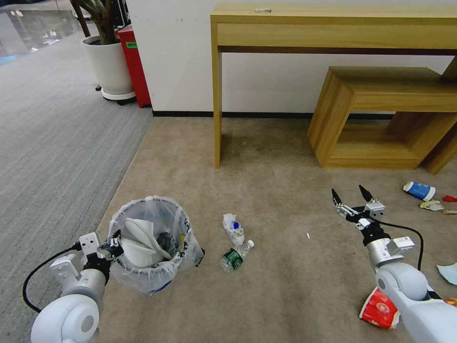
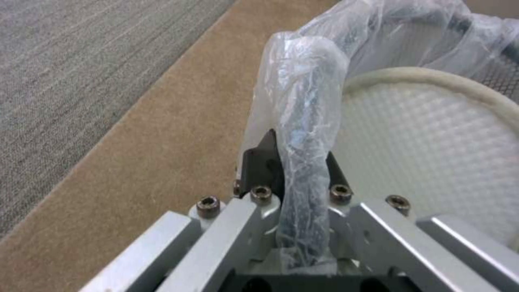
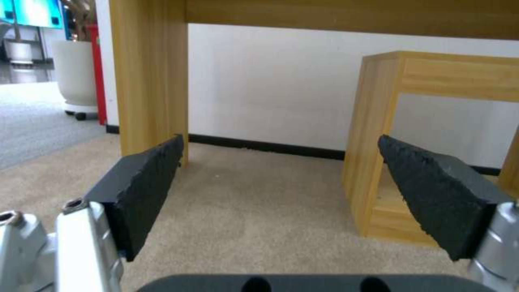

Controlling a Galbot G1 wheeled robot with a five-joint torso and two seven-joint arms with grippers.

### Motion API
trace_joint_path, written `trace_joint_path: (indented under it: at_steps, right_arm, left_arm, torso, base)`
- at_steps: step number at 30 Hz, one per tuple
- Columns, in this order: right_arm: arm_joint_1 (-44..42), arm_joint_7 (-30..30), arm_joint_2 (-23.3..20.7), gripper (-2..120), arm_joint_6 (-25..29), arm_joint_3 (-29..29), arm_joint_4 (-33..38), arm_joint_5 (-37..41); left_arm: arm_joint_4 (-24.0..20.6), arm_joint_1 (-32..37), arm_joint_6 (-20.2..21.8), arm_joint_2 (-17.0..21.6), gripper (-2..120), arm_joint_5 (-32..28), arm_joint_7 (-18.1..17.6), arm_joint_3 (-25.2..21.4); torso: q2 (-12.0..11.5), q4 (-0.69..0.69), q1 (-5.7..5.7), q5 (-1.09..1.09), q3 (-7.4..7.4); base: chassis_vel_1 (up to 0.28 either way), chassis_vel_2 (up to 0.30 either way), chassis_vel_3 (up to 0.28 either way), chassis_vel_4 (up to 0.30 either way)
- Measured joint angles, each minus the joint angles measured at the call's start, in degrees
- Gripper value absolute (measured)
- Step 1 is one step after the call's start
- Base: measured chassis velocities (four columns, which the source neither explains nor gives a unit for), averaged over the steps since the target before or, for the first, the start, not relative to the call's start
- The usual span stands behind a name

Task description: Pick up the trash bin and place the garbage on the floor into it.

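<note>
The trash bin [image 1: 151, 247] stands on the beige carpet with its near rim, wrapped in the clear plastic liner [image 2: 303, 121], pinched between the jaws of the left gripper [image 1: 113, 244]; the left wrist view shows the dark fingers closed tight on either side of the bagged rim. Inside the bin, just beyond those jaws, lie two white slippers [image 1: 138, 240].

On the floor well ahead of and to the inner side of the left jaws lie a crumpled white packet with blue print [image 1: 233, 227] and a clear bottle with a green label [image 1: 234, 257], close together. The right gripper [image 1: 352, 199] hangs above bare carpet, its jaws spread wide and holding nothing, pointed toward the wooden desk [image 1: 333, 28] and the low wooden shelf [image 1: 381, 119]. Beyond its outer side lie a blue-white cup [image 1: 419, 190] and a red wrapper [image 1: 449, 198]; behind it, beside the arm, a red-white packet [image 1: 379, 309] and a pale blue mask [image 1: 447, 273].

The risk, as I judge it, lies in the hold: the jaws grip a thin rim through slippery film at one side only, so a lift or swing could tilt the bin, let the liner slide or tear, and spill the slippers. The bottle is round and may roll away under a careless approach.
</note>
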Motion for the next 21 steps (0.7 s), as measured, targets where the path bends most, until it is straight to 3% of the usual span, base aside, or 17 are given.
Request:
trace_joint_path:
  at_steps: [9,19,21]
  right_arm:
    - [-0.38,-0.02,-0.59,96,-0.14,-0.41,-0.82,0.61]
    - [-1.97,0.49,-2.41,100,-4.05,1.18,0.1,3.93]
    - [-3.45,1.54,-3.19,100,-7.46,2.87,1.62,5.05]
  left_arm:
    - [0.72,-0.24,-0.02,-0.1,2,0.1,-0.02,0.05]
    - [1.66,-0.75,-0.13,-0.13,2,0.18,0.0,0.32]
    - [2.23,-0.88,-0.23,-0.18,2,0.33,0.03,0.54]
  torso:
    - [0.0,0.0,0.0,0.0,0.0]
    - [0.0,0.0,0.0,0.0,0.0]
    - [0.0,0.0,0.0,0.0,0.0]
  base:
    - [0.0,0.0,0.0,0.0]
    - [0.0,0.0,0.0,0.0]
    - [0.0,0.0,0.0,0.0]
